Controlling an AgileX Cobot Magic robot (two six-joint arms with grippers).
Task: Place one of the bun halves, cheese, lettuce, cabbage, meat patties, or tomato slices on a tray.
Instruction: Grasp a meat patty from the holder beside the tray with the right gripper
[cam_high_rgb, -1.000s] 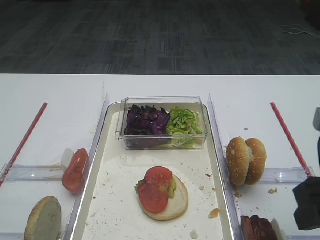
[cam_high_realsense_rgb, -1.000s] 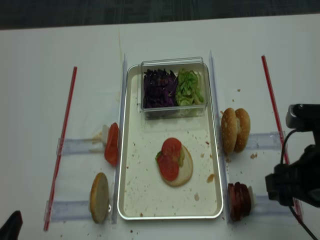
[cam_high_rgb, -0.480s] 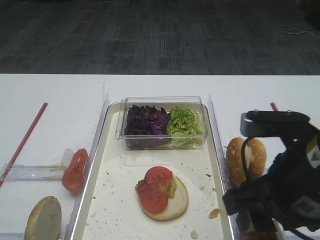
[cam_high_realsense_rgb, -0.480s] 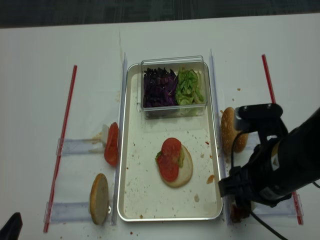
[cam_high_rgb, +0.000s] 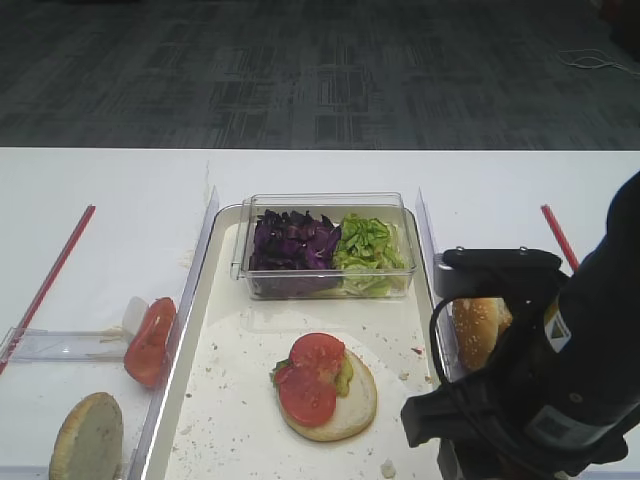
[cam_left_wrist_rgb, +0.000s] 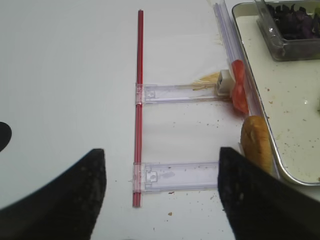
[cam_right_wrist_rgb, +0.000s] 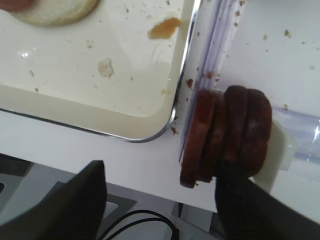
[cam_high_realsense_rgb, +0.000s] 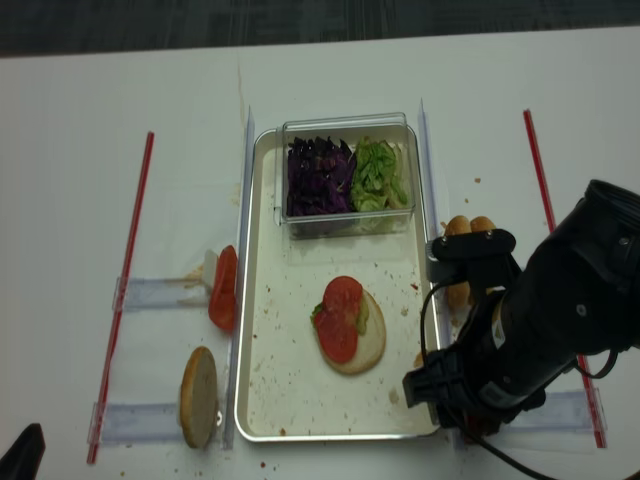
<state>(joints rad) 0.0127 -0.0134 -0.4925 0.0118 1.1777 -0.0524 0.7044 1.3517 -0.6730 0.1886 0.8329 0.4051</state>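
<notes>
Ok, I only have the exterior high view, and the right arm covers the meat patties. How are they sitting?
Observer: The thin round reddish-brown meat patties stand on edge in a row against a white plastic block, just outside the cream tray corner.
Operator: Is the right gripper on them?
Observer: The right gripper is open; one dark finger overlaps the patties' lower edge, nothing clamped.
Operator: And the left gripper?
Observer: The left gripper is open, near the thin red strip.
</notes>
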